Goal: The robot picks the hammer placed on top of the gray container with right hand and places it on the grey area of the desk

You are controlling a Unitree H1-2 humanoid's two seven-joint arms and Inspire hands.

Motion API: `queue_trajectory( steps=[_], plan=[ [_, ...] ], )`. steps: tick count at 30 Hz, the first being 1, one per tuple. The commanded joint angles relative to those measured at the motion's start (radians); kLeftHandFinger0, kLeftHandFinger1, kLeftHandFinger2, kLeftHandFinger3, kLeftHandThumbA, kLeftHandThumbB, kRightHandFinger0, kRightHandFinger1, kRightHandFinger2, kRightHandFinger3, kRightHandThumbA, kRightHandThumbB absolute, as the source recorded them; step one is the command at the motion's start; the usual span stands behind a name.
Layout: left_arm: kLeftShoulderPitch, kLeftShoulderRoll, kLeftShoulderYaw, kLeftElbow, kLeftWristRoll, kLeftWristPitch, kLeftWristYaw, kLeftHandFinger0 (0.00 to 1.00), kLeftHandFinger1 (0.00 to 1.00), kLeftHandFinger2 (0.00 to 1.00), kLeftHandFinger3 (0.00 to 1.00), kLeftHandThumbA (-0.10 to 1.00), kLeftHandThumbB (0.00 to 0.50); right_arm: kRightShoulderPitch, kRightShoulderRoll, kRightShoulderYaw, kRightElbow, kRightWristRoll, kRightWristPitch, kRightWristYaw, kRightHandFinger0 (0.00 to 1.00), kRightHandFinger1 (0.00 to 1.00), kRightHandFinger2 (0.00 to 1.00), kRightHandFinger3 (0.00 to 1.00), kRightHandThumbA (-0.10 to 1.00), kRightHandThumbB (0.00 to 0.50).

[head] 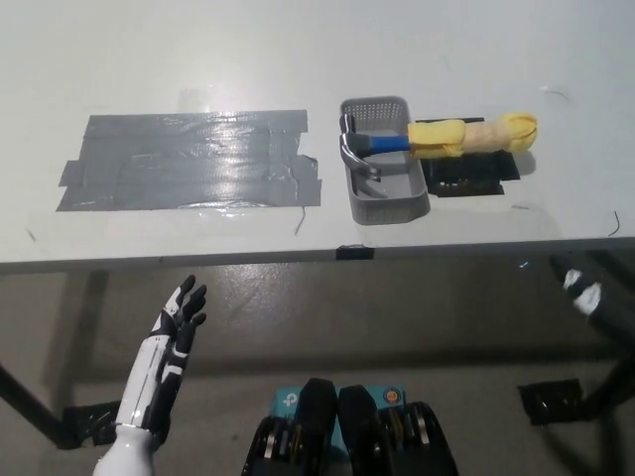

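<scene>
Grey container (383,203) stands on the desk (198,59), right of the grey taped area (189,161). Hammer (437,138) lies across its rim, head inside, yellow handle overhanging right. Left hand (177,322) hangs released below the desk edge, fingers apart. Right arm (595,297) barely shows; its hand's state cannot be told.

one hammer (437,138), one gray container (384,205), one grey tape area (189,161), one white desk (298,50)
</scene>
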Motion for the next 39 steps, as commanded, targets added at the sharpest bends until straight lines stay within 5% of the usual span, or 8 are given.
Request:
queue_trajectory(
  steps=[1, 6, 12, 22, 28, 33, 39],
  plan=[
    [-0.013, 0.001, -0.008, -0.022, 0.003, -0.032, -0.014, 1.0, 1.0, 1.0, 1.0, 0.92, 0.045, -0.232, -0.204, 0.028, -0.043, -0.028, 0.316, 0.243, 1.0, 1.0, 1.0, 1.0, 0.94, 0.287],
    [-0.018, 0.003, -0.007, -0.022, -0.001, -0.032, -0.016, 1.0, 1.0, 1.0, 1.0, 0.92, 0.051, -0.482, -0.343, 0.146, 0.125, -0.051, 0.428, 0.402, 1.0, 1.0, 1.0, 1.0, 0.95, 0.306],
    [-0.018, 0.006, -0.015, -0.022, 0.02, -0.027, -0.015, 1.0, 1.0, 1.0, 1.0, 0.96, 0.076, -0.703, -0.374, 0.294, 0.37, -0.063, 0.48, 0.532, 1.0, 1.0, 1.0, 1.0, 0.94, 0.331],
    [-0.021, 0.006, -0.017, -0.023, 0.023, -0.026, -0.016, 1.0, 1.0, 1.0, 1.0, 0.95, 0.085, -0.976, -0.277, 0.528, 0.811, -0.179, 0.427, 0.573, 1.0, 1.0, 1.0, 1.0, 1.0, 0.409],
    [-0.018, 0.008, -0.02, -0.026, 0.028, -0.021, -0.015, 1.0, 1.0, 1.0, 1.0, 0.96, 0.101, -1.07, -0.187, 0.613, 1.034, -0.192, 0.379, 0.573, 1.0, 1.0, 1.0, 1.0, 1.0, 0.366],
    [-0.02, 0.009, -0.025, -0.031, 0.034, -0.012, -0.014, 1.0, 1.0, 1.0, 1.0, 0.96, 0.11, -1.12, -0.125, 0.695, 1.17, -0.261, 0.399, 0.559, 1.0, 1.0, 1.0, 1.0, 1.0, 0.428],
    [-0.026, 0.015, -0.027, -0.038, 0.043, -0.001, -0.014, 1.0, 1.0, 1.0, 1.0, 0.96, 0.108, -1.13, -0.081, 0.708, 1.245, -0.272, 0.374, 0.529, 1.0, 1.0, 1.0, 1.0, 1.0, 0.397]
  ],
)
